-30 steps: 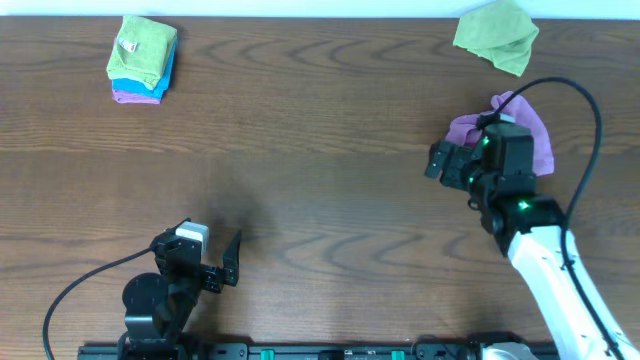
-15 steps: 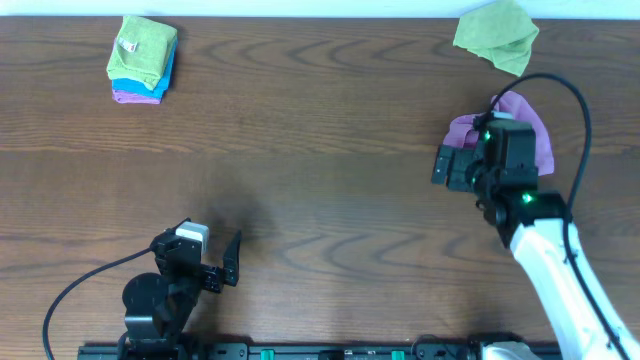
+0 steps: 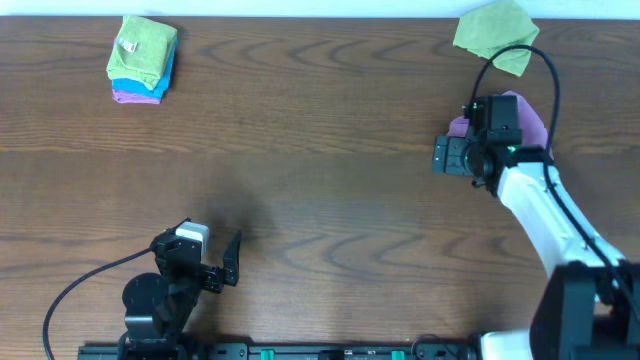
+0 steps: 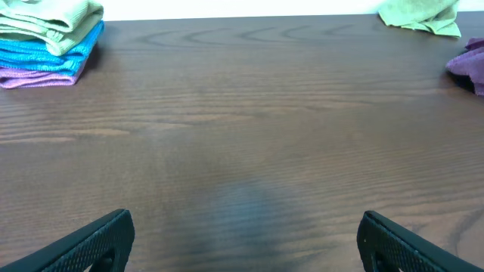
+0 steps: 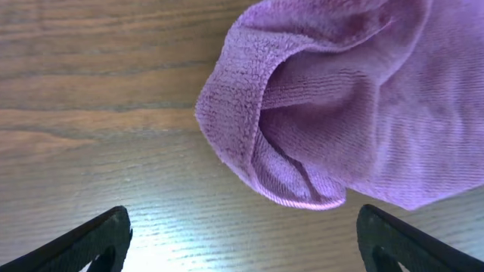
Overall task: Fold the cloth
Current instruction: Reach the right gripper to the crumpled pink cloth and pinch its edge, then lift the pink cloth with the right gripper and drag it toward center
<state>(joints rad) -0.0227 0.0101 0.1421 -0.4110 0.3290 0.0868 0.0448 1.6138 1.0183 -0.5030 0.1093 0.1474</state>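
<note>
A crumpled purple cloth [image 3: 532, 122] lies at the right of the table, partly hidden under my right arm. It fills the upper right of the right wrist view [image 5: 355, 98] and shows at the right edge of the left wrist view [image 4: 470, 64]. My right gripper [image 3: 450, 157] is open and empty, its fingers spread wide just short of the cloth's near edge [image 5: 242, 245]. My left gripper [image 3: 228, 262] is open and empty at the front left, over bare wood [image 4: 242, 242].
A stack of folded cloths, green on blue on purple [image 3: 142, 58], sits at the back left. A crumpled green cloth [image 3: 494, 34] lies at the back right, just beyond the purple one. The table is dark wood [image 3: 320, 170].
My right arm has moved toward the back of the table, up to the purple cloth. The left arm has not moved.
</note>
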